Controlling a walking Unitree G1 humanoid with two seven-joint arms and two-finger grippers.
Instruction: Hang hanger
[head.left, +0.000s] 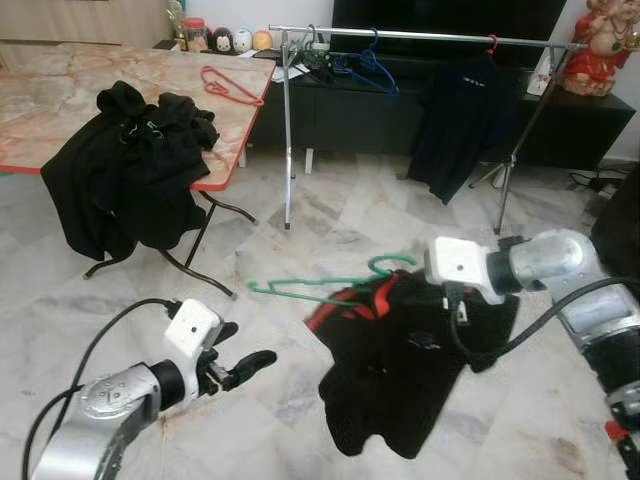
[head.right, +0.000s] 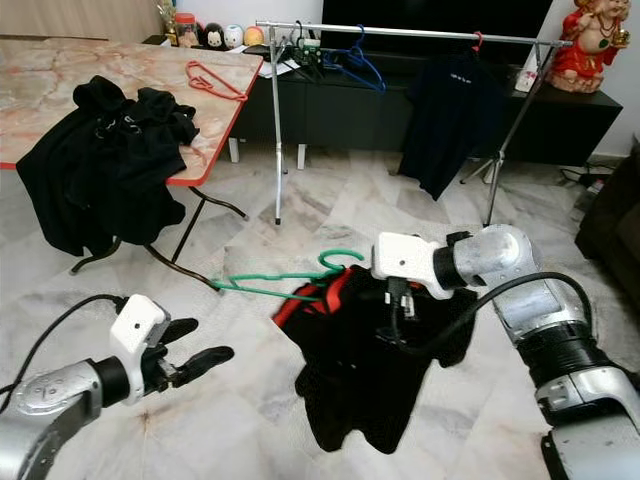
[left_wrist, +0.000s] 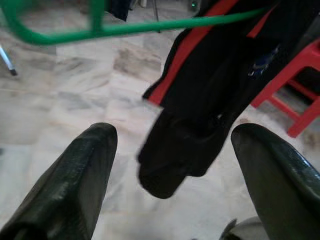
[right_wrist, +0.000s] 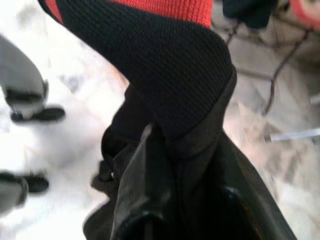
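Above floor, right end effector clamps black garment on green hanger — left end effector spread wide, empty.

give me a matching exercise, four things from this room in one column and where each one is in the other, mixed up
Things:
1 green hanger
2 red hanger
3 blue hanger
4 black hoodie

Places:
A lying flat on the marble-top table
B draped over the table's edge
C hooked on the clothes rail
D carrying the black and red shirt that the right gripper holds above the floor

Pairs: 1-D, 2-A, 3-C, 4-B
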